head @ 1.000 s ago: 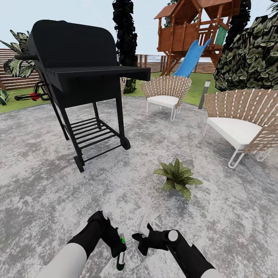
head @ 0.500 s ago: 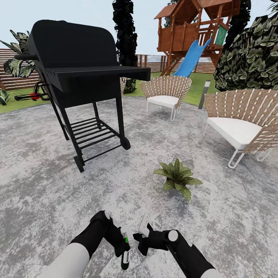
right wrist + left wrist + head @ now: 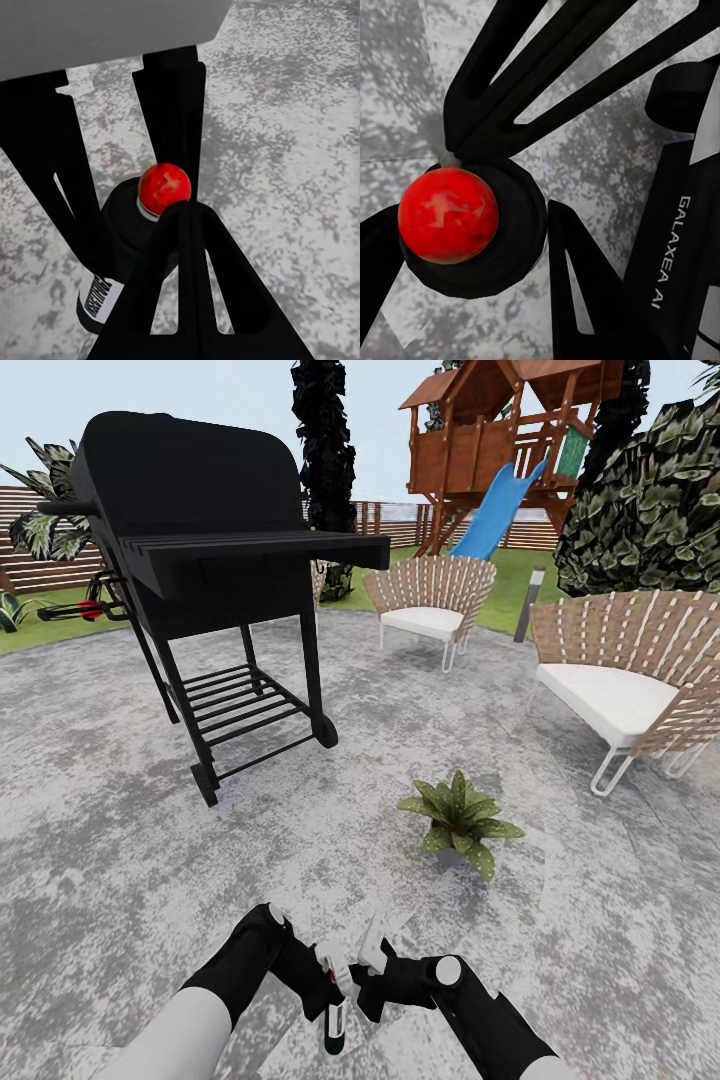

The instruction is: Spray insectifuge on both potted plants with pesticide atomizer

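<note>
Atomizer (image 3: 336,1015) hanging upright, clamped in the left gripper (image 3: 326,985), right gripper's (image 3: 372,972) fingers at its red-spotted head, grip uncertain; plant (image 3: 460,820) well ahead, rightward.

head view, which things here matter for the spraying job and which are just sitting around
For the job:
- pesticide atomizer, held in the left gripper
- potted plant on the patio
- right gripper, close beside the atomizer

Just around:
- black grill
- two woven chairs
- playhouse with blue slide
- wooden fence
</note>
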Tool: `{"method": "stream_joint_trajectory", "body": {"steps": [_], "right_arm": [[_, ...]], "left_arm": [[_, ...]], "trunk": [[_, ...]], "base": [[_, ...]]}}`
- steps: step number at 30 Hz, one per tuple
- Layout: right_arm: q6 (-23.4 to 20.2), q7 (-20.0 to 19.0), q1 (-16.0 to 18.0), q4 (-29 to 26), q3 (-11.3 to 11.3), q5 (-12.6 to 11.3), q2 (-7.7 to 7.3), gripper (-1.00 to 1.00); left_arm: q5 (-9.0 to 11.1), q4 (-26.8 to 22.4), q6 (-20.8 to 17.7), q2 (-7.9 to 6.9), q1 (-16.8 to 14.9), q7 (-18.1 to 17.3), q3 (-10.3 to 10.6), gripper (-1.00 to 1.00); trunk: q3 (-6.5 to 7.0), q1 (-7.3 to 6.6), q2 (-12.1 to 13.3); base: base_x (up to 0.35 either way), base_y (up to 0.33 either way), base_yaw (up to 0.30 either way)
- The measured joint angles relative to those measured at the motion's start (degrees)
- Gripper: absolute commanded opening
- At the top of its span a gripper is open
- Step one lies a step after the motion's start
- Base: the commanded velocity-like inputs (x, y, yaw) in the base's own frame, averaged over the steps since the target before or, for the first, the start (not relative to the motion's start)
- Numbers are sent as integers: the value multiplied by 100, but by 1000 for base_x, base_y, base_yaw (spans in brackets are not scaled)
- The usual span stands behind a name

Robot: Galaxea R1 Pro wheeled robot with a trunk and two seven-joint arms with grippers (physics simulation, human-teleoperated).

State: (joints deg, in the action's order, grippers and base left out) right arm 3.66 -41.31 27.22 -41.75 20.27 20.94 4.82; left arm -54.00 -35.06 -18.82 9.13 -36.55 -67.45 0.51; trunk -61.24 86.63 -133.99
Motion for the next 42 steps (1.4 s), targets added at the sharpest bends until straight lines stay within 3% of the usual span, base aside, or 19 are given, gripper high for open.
{"method": "stream_joint_trajectory", "body": {"steps": [5,11,17,24,27,28,31,35,39,42], "right_arm": [[0,0,0,1,0,0,0,-100],[0,0,0,3,0,0,0,-100],[0,0,0,12,0,0,0,-100],[0,0,0,48,0,10,-14,-100],[0,6,0,68,2,17,-40,-100],[0,7,0,73,3,17,-48,100],[3,15,0,95,1,24,-71,100],[7,23,-2,254,-4,22,-98,100],[36,102,-17,954,-18,19,-108,100],[173,578,-24,1517,-39,-9,-163,100]], "left_arm": [[0,6,0,-11,0,-3,0,-100],[-59,73,13,-124,11,-3,18,-100],[-86,87,215,-555,40,-11,18,-100],[-98,90,229,-840,73,-5,24,-100],[-101,96,232,-1047,94,-7,23,-100],[-95,99,231,-1111,101,-6,22,-100],[-74,182,226,-1361,111,45,17,-100],[-52,536,219,-1490,120,302,-24,-100],[68,851,206,-1468,223,1178,-74,-100],[458,922,210,-1454,274,1730,-203,-100]], "trunk": [[0,0,0],[0,0,0],[0,0,0],[0,0,0],[0,0,0],[0,0,0],[0,0,0],[0,0,0],[-1,0,0],[0,0,0]], "base": [[0,0,0],[0,0,0],[0,0,0],[0,0,0],[0,0,0],[0,0,0],[0,0,0],[0,0,0],[0,0,0],[0,0,0]]}}
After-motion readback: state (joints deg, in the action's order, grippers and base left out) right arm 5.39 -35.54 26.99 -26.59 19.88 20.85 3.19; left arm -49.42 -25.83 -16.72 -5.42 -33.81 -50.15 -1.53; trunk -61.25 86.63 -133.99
